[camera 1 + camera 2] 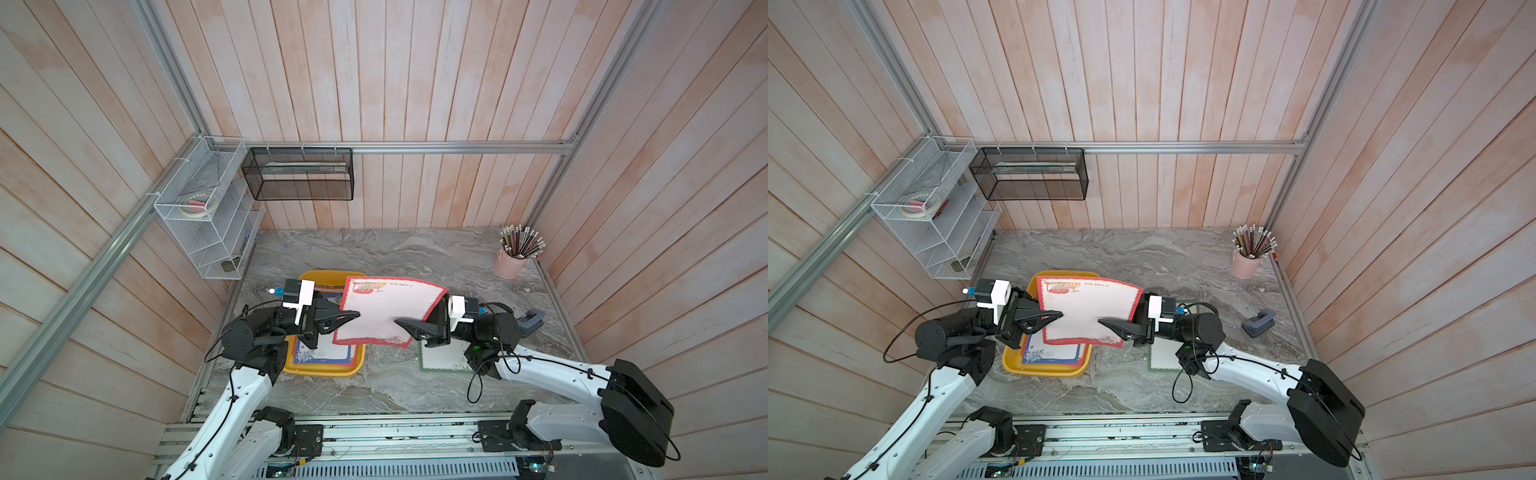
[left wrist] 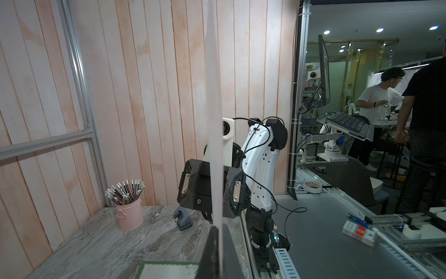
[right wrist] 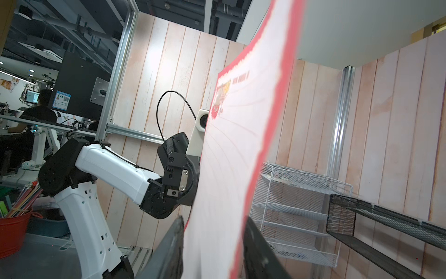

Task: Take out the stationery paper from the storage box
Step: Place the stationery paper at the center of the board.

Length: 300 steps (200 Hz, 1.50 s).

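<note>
Left gripper (image 1: 356,315) clamps thin red-bordered paper sheet (image 1: 388,301) | right gripper (image 1: 397,321) jaws astride, unclosed | likely limp, light; grip edges

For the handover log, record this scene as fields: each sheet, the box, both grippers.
red-bordered sheet: in the air, partly over the storage box
left gripper: shut on one edge of that sheet
right gripper: jaws apart, one on either side of the opposite edge
blue-bordered sheet: lying inside the box
green-bordered sheet: flat on the table, outside the box, below the right gripper
</note>
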{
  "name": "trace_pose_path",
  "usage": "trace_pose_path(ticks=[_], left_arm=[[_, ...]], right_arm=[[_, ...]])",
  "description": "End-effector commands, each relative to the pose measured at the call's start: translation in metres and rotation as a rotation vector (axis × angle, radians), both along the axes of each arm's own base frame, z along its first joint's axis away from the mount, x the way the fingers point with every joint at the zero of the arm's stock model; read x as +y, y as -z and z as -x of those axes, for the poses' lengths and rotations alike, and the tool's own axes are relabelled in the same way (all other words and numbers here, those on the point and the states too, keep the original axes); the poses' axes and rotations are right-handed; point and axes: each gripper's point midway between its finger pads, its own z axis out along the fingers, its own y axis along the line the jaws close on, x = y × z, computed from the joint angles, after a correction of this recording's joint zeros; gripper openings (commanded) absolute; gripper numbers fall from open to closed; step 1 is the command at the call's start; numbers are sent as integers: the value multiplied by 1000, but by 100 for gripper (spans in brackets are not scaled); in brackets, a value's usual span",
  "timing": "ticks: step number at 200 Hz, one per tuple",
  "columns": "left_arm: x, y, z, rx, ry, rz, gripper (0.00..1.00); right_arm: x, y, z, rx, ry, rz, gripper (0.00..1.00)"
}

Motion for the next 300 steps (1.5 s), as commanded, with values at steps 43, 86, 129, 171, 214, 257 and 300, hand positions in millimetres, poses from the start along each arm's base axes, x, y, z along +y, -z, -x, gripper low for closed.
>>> trace_pose_path(ticks=[43, 86, 129, 171, 214, 257, 300], left_arm=[[3, -5, 6, -51, -36, 43, 0], [5, -7, 2, -52, -80, 69, 0], [7, -8, 4, -64, -85, 74, 0], [7, -8, 5, -46, -74, 72, 0], [7, -8, 12, -51, -45, 68, 0], [8, -7, 16, -76, -45, 71, 0], [9, -6, 22, -125, -54, 76, 2]], right_arm=[[8, 8, -2, 33, -32, -12, 54], [18, 21, -3, 33, -34, 29, 55], [11, 21, 2, -16, -8, -18, 76], [11, 25, 3, -38, 24, -32, 73], [24, 29, 3, -48, 31, 37, 49], [26, 29, -2, -22, 46, 34, 13], [22, 26, -7, 8, 72, -9, 1]])
